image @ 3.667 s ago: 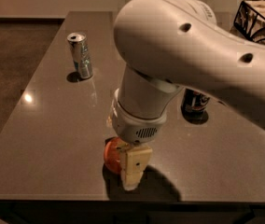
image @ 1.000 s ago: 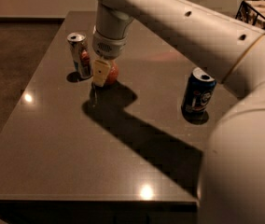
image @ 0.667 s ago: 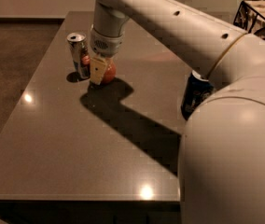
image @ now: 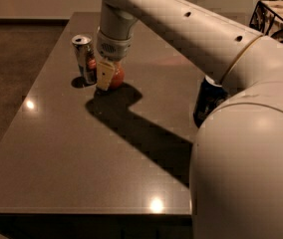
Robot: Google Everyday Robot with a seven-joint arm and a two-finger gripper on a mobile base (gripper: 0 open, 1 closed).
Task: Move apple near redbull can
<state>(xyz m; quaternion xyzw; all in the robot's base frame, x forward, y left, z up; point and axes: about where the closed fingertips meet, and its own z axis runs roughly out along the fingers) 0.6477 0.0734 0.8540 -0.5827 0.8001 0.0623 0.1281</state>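
The apple (image: 116, 76) is red-orange and sits low at the table surface, just right of the redbull can (image: 83, 59), a slim silver can standing upright at the far left of the table. My gripper (image: 106, 75) reaches down from the white arm and is opening around the apple; a cream finger (image: 104, 74) covers the apple's left side. Gripper and apple are almost touching the can.
A dark blue can (image: 207, 101) stands at the right, partly hidden behind my arm (image: 241, 133), which fills the right side of the view. A dark wire basket (image: 276, 14) sits at the back right. The grey table (image: 81, 163) ends close at the front and left.
The gripper has carried the apple from the table's front to the far left, close beside the redbull can.
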